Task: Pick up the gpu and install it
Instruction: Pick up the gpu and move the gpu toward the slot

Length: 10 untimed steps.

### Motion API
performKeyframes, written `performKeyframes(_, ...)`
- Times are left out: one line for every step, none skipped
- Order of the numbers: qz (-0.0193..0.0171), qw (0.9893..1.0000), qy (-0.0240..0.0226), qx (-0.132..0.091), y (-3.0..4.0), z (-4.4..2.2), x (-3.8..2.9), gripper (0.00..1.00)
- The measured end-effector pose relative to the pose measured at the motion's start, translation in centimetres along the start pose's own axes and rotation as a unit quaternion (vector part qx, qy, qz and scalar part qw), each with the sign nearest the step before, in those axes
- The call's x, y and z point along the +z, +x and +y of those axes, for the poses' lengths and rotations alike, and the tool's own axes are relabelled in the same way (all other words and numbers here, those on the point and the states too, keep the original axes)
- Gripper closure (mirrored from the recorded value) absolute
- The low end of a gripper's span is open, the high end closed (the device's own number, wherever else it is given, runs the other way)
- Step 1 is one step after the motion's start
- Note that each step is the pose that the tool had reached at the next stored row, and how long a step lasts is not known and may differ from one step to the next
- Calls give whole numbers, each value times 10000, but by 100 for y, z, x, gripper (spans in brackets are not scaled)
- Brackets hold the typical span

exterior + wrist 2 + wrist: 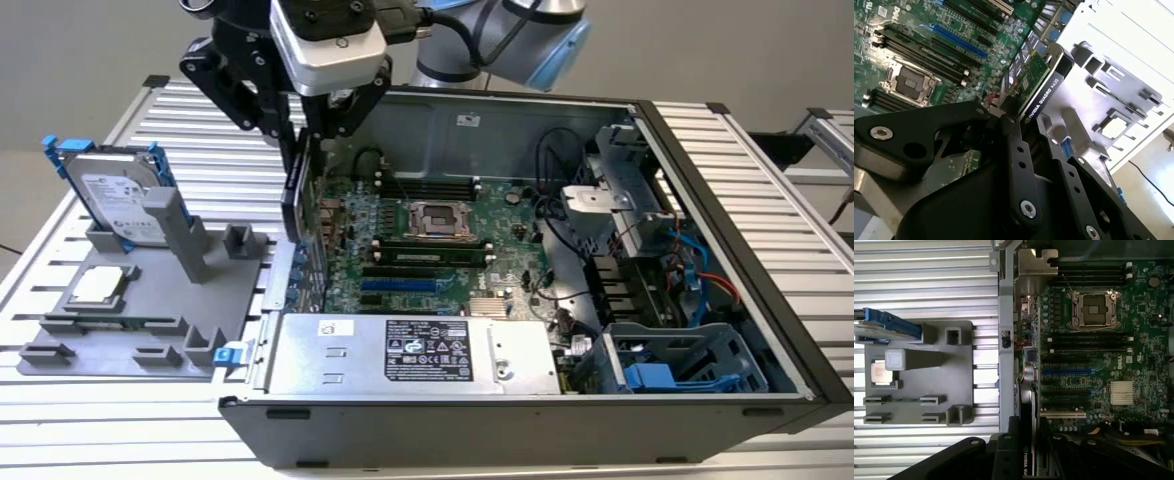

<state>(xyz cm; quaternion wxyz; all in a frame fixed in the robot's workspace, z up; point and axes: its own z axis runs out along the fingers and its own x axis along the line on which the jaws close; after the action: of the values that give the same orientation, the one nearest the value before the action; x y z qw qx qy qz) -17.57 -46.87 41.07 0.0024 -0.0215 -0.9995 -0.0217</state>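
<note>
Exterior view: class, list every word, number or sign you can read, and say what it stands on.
None can be read.
power supply label: print too small.
hard drive label: too blurred.
case wall sticker: too small.

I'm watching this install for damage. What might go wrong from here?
The gpu hangs edge-down from the gripper, close beside the case wall, so its bracket end may catch there. Because it is clamped along one edge only, it could tilt and meet a motherboard slot crooked.
</note>
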Motion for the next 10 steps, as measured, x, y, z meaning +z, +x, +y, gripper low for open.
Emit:
performKeyframes(0, 10000, 0, 0, -14, 1, 0, 100)
performKeyframes(0, 10000, 0, 0, -26, 1, 0, 100)
performKeyframes(0, 10000, 0, 0, -40, 2, 0, 100)
performKeyframes(0, 10000, 0, 0, -54, 2, 0, 100)
performKeyframes(0, 10000, 0, 0, -68, 3, 0, 100)
performKeyframes(0, 10000, 0, 0, -83, 4, -1, 100)
performKeyframes(0, 10000, 0, 0, -96, 4, 0, 100)
performKeyframes(0, 10000, 0, 0, -109, 5, 0, 100)
performKeyframes(0, 10000, 0, 0, -123, 5, 0, 100)
performKeyframes(0, 10000, 0, 0, -137, 6, 0, 100)
